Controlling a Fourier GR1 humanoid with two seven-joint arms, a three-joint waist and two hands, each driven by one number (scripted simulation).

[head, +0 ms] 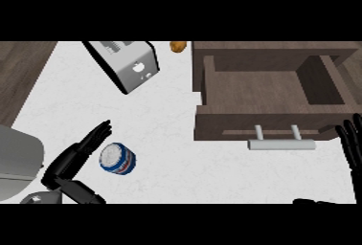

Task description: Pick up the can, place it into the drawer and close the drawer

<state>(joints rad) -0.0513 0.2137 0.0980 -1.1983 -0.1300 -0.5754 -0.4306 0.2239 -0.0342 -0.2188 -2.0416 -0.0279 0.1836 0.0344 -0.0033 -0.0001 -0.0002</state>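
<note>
Standing upright on the white counter [176, 165], the can [118, 159] shows a silver top and a blue, white and red side, low in the left half of the head view. It is outside the drawer [233, 125], well apart from it, down and to the left of the drawer's front panel.

The left hand [68, 163] lies just beside the can, on its left. Its fingers [92, 139] are straight and point up and to the right, past the can's upper-left rim. It has hold of nothing, and whether it touches the can cannot be told.

The drawer is brown wood and stands pulled out toward the robot, with its inside in plain view at the upper right. A silver handle [280, 144], a bar on 2 short posts, juts from the front panel over the counter.

The right hand [350, 143] shows at the view's right edge, beside the right end of the drawer's front. Its fingers are straight and point up, spread open, with nothing in them.

A silver toaster [127, 62] with dark sides sits askew at the upper left, well apart from the can. A small orange thing [177, 46] lies at the counter's far edge, between the toaster and the drawer.
</note>
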